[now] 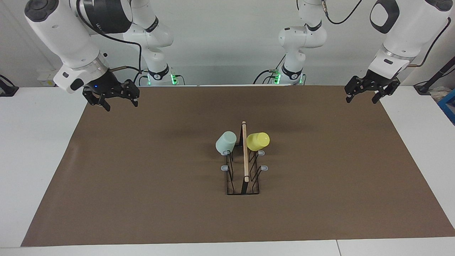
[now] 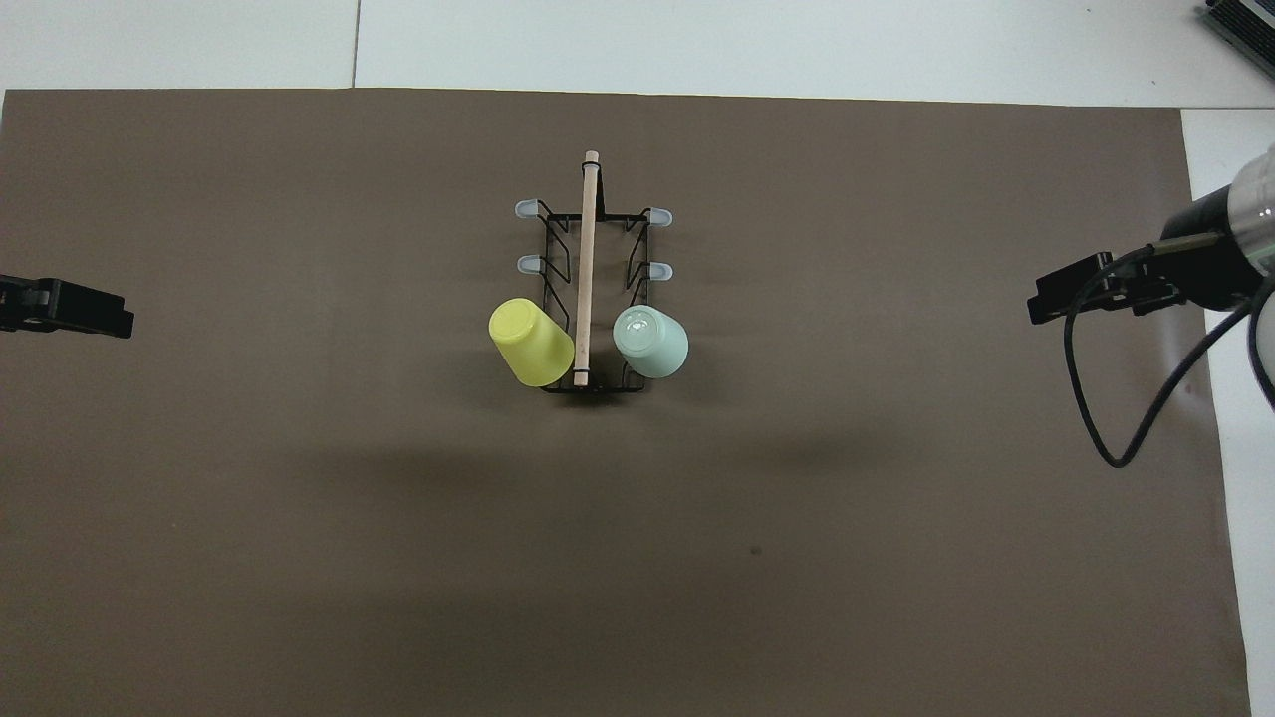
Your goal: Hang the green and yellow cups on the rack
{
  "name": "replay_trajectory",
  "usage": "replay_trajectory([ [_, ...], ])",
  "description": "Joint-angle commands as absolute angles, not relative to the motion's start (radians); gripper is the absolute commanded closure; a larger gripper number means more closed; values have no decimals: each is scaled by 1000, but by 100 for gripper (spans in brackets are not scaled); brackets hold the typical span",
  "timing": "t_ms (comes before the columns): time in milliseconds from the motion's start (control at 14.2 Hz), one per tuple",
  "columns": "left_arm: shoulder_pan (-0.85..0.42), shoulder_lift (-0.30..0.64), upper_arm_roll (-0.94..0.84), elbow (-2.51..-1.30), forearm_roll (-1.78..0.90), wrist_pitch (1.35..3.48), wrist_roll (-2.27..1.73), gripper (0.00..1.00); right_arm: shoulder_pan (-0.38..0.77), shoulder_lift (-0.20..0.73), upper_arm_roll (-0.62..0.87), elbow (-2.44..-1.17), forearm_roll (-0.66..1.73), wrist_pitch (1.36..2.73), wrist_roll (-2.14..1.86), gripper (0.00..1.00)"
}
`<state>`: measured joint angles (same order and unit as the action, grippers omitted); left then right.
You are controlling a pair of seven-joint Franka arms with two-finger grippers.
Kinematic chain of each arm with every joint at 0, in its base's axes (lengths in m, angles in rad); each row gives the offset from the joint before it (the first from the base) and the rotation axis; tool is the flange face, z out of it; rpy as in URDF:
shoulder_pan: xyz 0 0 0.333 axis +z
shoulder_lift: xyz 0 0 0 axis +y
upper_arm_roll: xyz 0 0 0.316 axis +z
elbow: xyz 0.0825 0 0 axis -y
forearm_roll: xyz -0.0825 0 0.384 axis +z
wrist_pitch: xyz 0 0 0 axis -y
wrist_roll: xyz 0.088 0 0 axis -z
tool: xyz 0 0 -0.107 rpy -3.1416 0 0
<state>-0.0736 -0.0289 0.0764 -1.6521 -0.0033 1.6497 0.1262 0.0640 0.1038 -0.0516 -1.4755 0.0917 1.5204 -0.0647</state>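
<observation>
Overhead view is giving me the rack (image 2: 588, 299) standing in the middle of the brown mat (image 2: 299, 498), its wooden bar running away from the robots. I am seeing the yellow cup (image 2: 531, 342) hanging on the rack's peg nearest the robots, on the side toward the left arm's end of the table, bottom tilted up and outward. The green cup (image 2: 650, 342) is hanging on the matching peg on the rack's other flank, toward the right arm's end, bottom up as well. Both cups are touching the rack, just beside the bar and apart from each other. Four grey-tipped pegs farther from the robots than the cups are sitting bare.

Switching to the facing view, I am watching the same rack (image 1: 244, 167) with the green cup (image 1: 225, 142) and yellow cup (image 1: 258, 141) flanking the bar at its end nearer the robots.

The left gripper (image 1: 368, 93) is hanging in the air over the mat's corner, well apart from the rack toward the left arm's end; its fingers are spread wide and holding nothing. In the overhead view only its tip (image 2: 70, 307) is showing at the edge.

The right gripper (image 1: 115, 97) is hanging over the mat's other corner, well apart from the rack toward the right arm's end, fingers likewise spread and carrying nothing. Overhead, I am seeing it (image 2: 1086, 294) with its cable looping below.
</observation>
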Motion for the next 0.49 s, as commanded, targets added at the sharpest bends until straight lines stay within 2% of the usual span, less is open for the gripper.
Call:
replay_trajectory([
  [0, -80, -49, 78, -1671, 6, 1651, 133, 0, 98, 126, -86, -1425, 71, 1496, -45, 0],
  [421, -80, -49, 78, -1671, 6, 1654, 135, 0, 104, 126, -84, -1425, 75, 1505, 94, 0],
])
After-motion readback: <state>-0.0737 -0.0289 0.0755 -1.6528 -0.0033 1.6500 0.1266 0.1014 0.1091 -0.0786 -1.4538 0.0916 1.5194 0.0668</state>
